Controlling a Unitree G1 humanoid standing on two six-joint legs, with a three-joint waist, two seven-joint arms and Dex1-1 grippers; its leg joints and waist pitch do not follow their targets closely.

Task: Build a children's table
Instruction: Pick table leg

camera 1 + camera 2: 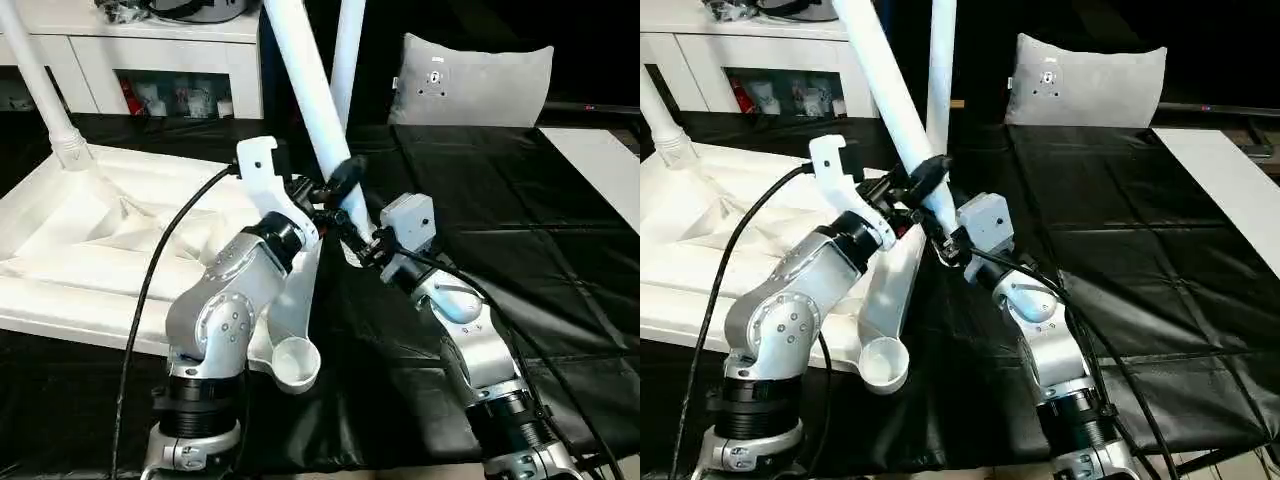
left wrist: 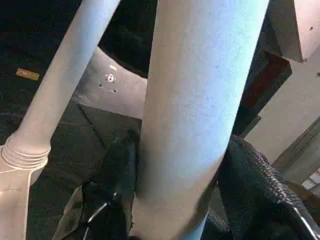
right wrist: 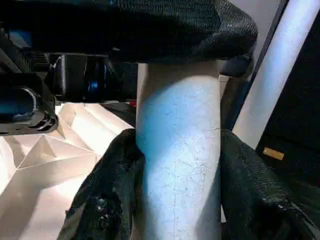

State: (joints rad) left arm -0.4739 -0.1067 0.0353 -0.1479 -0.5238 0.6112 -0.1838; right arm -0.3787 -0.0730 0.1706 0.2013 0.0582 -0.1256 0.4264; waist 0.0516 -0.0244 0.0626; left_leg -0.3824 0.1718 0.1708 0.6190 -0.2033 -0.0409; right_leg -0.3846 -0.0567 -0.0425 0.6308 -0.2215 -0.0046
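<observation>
We saw the table top [image 1: 90, 250] lying upside down on the left of the black-covered surface [image 1: 520, 250], ribbed underside up. One leg [image 1: 45, 95] stood in its far-left corner socket, another leg [image 1: 348, 60] rose further back near the middle, and the near corner socket [image 1: 295, 362] stood empty.

A third leg [image 1: 305, 90] leaned up and to the left from the centre of the scene. Both grippers met at its lower part. The right gripper [image 3: 177, 165] had its two black fingers [image 3: 107, 185] pressed against opposite sides of that leg, pinching it. The left gripper [image 2: 175, 175] straddled the same leg just above, its fingers close along both sides; whether they squeezed it we could not tell.

A grey-white pillow [image 1: 470, 85] stood at the far side, and a white cabinet [image 1: 140, 60] at the far left.
</observation>
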